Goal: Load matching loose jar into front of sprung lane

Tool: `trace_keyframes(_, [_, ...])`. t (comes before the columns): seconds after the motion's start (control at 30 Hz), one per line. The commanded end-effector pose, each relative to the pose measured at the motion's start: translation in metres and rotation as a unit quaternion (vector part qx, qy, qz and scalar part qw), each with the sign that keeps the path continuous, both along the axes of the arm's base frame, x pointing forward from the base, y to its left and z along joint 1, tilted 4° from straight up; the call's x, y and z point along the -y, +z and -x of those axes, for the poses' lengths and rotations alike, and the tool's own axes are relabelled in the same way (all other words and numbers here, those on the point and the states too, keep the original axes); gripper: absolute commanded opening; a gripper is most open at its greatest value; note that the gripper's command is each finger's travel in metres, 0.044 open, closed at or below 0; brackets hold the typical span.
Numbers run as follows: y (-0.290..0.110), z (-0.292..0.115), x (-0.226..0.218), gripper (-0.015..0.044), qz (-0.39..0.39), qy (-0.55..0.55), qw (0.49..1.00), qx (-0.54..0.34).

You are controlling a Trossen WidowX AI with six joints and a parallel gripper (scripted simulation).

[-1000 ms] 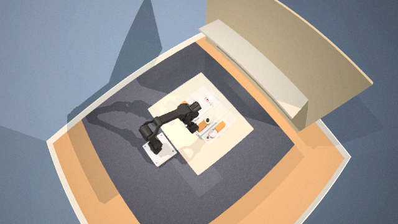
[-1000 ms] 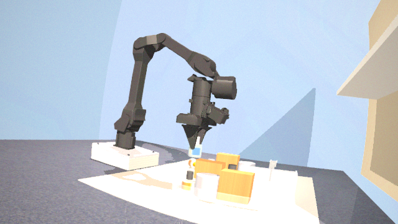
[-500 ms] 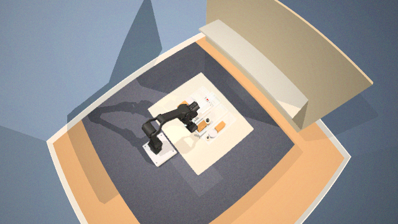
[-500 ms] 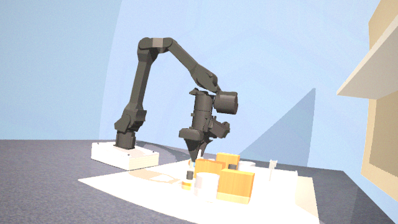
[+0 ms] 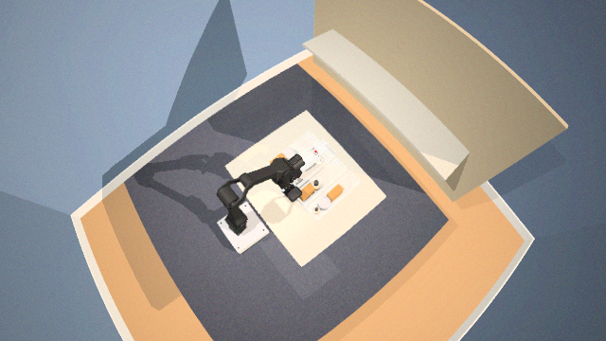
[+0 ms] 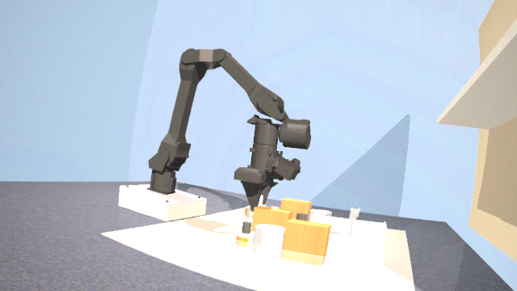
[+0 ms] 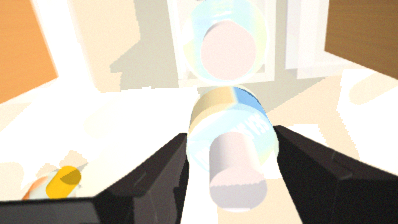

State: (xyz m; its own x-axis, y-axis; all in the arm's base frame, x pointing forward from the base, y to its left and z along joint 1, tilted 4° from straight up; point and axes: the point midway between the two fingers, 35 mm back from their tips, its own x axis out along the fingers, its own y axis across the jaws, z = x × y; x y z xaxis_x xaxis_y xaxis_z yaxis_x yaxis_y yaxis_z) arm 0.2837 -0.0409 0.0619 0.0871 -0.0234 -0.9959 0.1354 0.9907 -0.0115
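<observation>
My gripper (image 7: 229, 137) (image 6: 254, 207) is shut on a round jar (image 7: 226, 122) with a pale top, a pinkish knob-like cap and a tan and blue label. In the exterior view the jar's lower part is hidden behind an orange block. A similar pale blue jar (image 7: 228, 50) with a round pinkish cap stands between the white walls of a lane (image 7: 176, 55), straight ahead of the held jar in the wrist view. The held jar is outside the lane's front edge. The pusher plate is not visible behind the standing jar. The fingers are hidden in the top view.
Orange blocks (image 5: 335, 192) (image 6: 306, 242) (image 6: 271, 216) stand on either side of the lane. A white cylinder (image 5: 324, 204) (image 6: 268, 240) and a small black-capped bottle (image 6: 242, 238) stand nearby. A yellow-capped jar (image 7: 64, 182) is left of the fingers. A shelf (image 5: 388, 95) stands well beyond the far table edge.
</observation>
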Motion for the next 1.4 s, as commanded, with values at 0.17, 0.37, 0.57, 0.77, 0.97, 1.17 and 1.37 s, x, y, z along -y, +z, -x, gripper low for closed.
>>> trace_keyframes(0.17, [0.001,-0.004,0.001,0.0,0.003,-0.003,1.0,0.001])
trace_keyframes(0.37, [0.001,-0.006,0.002,0.0,0.003,-0.003,1.0,0.001])
trace_keyframes(0.57, [0.001,-0.008,0.002,0.0,0.003,-0.003,1.0,0.002])
trace_keyframes(0.77, [0.001,-0.01,0.002,0.0,0.003,-0.003,1.0,0.002])
trace_keyframes(0.97, [0.001,-0.012,0.002,0.0,0.003,-0.003,1.0,0.002])
trace_keyframes(1.17, [0.002,-0.014,0.003,0.0,0.003,-0.003,1.0,0.002])
trace_keyframes(1.37, [0.002,-0.016,0.003,0.0,0.003,-0.003,1.0,0.002])
